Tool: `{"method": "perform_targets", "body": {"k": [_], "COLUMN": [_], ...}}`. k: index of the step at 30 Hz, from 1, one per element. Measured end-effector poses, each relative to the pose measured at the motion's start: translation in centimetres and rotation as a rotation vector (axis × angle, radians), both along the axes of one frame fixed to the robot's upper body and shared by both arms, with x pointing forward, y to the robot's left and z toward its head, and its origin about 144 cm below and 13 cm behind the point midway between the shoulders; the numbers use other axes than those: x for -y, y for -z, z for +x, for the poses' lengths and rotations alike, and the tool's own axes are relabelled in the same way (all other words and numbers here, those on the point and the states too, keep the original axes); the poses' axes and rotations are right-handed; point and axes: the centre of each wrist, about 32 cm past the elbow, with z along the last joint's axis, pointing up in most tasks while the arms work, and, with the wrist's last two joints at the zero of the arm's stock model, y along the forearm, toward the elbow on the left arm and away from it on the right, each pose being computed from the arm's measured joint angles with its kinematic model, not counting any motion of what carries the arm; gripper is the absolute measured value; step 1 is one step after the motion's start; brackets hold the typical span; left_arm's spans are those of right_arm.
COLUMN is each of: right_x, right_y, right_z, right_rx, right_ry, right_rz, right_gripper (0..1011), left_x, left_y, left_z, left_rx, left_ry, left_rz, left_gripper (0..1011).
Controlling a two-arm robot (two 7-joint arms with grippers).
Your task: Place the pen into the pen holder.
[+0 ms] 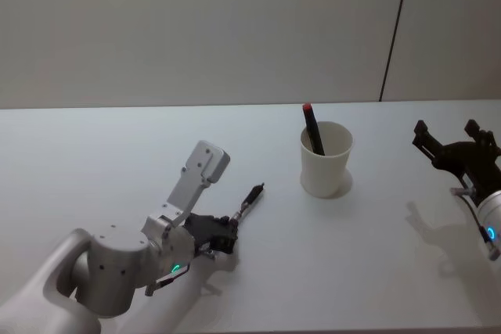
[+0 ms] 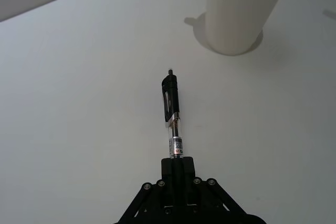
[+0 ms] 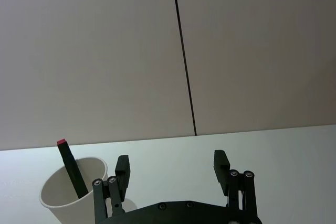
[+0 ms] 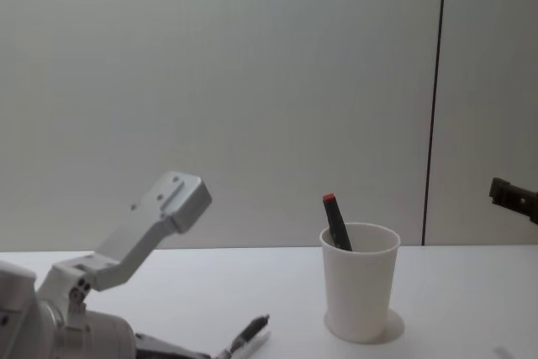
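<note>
While clamped in the left gripper, one of two pens is low at the white table, left of the single cup and apart from it.
Left to right: left gripper, one, black fingers closed on the end of the slim clear-barrelled pen, black clip end pointing toward the cup; contact with the table cannot be told. Plain white tapered paper cup, one, rolled rim, upright, holding one leaning dark red-topped pen that rises above the rim. Right gripper, one, black fingers spread wide, nothing between them, far right.
</note>
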Motion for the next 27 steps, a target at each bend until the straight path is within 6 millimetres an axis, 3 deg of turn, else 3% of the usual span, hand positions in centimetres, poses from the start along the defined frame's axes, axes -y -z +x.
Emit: {"method": "perform_targets", "body": {"k": [27], "right_x": [0.0], "right_y": [0.0], "right_z": [0.0], "right_rx": [0.0], "right_ry": [0.0], "right_rz": [0.0], "right_gripper": [1002], "left_x": [-1.3], "left_y": [-1.7], "left_z": [-2.2], "left_rx": [0.373], "left_ry": [0.0], "left_rz": [-0.132], "left_gripper": [130]}}
